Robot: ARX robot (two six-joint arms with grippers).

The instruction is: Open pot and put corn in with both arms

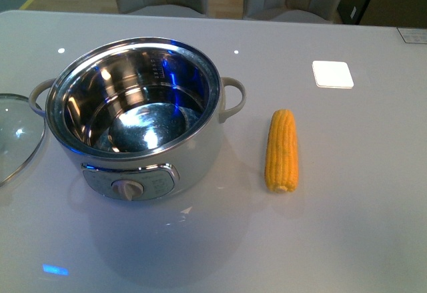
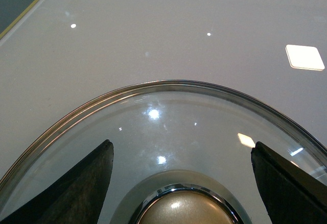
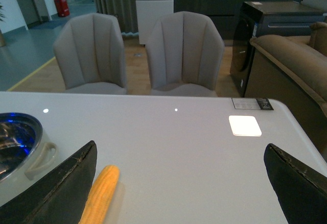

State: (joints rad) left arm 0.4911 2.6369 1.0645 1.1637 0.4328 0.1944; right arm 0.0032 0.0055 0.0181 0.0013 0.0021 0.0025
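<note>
Corn (image 3: 99, 193) well below spread right end effector (image 3: 180, 147).

A glass lid (image 1: 17, 133) with a steel rim lies flat at the left edge of the pale grey worktop (image 1: 347, 226), a rounded metallic knob (image 2: 186, 208) at its centre. A white square light reflection shows toward the worktop's far right. A small printed label (image 3: 252, 103) lies at the worktop's far right corner. Two grey padded chairs (image 3: 91, 50) stand behind the worktop's far edge, and a brown sofa (image 3: 286, 66) stands beyond its far right corner.
</note>
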